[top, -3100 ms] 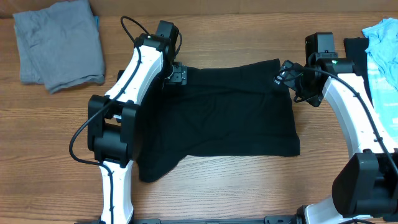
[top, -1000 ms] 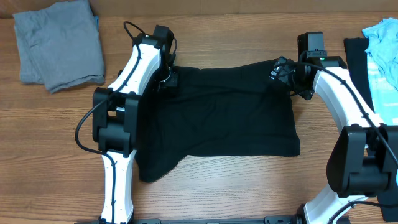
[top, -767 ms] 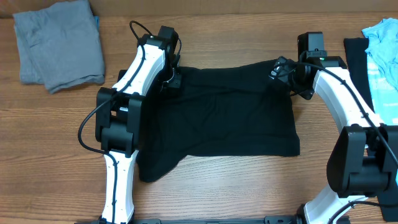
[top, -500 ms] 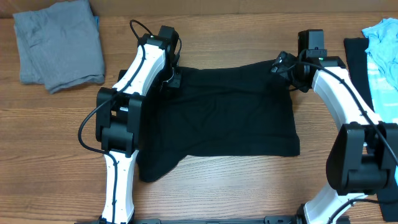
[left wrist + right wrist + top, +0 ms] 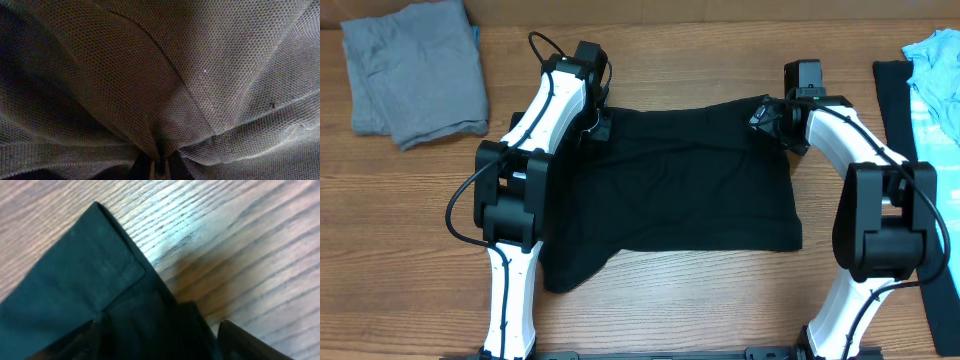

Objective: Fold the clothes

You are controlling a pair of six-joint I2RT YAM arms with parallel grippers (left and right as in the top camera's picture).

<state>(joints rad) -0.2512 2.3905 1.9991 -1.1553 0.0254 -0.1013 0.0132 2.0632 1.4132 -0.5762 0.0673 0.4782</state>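
Shifted since half a second ago: right arm, elbow swung inward toward the cloth, with right gripper (image 5: 763,113) now a touch further left, at the far right corner of black T-shirt (image 5: 680,190). Unchanged over the same span: left arm and the lie of the fabric.

Black T-shirt: lies spread and mostly flat on wooden table (image 5: 700,300), between the two arms, a few soft creases across the middle, near left corner sagging into a point toward the front edge.

Right gripper, seen from its wrist: fingers (image 5: 87,337) set wide apart, one at each lower side of the view, straddling the hemmed corner without clamping it. Corner flat on the wood, tip pointing up and left, bare grain beyond.

Left gripper (image 5: 598,125): sits at the far left corner of the shirt. From its wrist, nothing but knit fabric close up, draped over the view, folds and a seam running down to one pinch at bottom centre. Fingers almost wholly hidden there, yet closed narrow on the bunched cloth.

Elsewhere: grey garment (image 5: 415,75), folded, at the far left corner of the table, well apart from the shirt; light blue garment (image 5: 935,80) at the far right edge.
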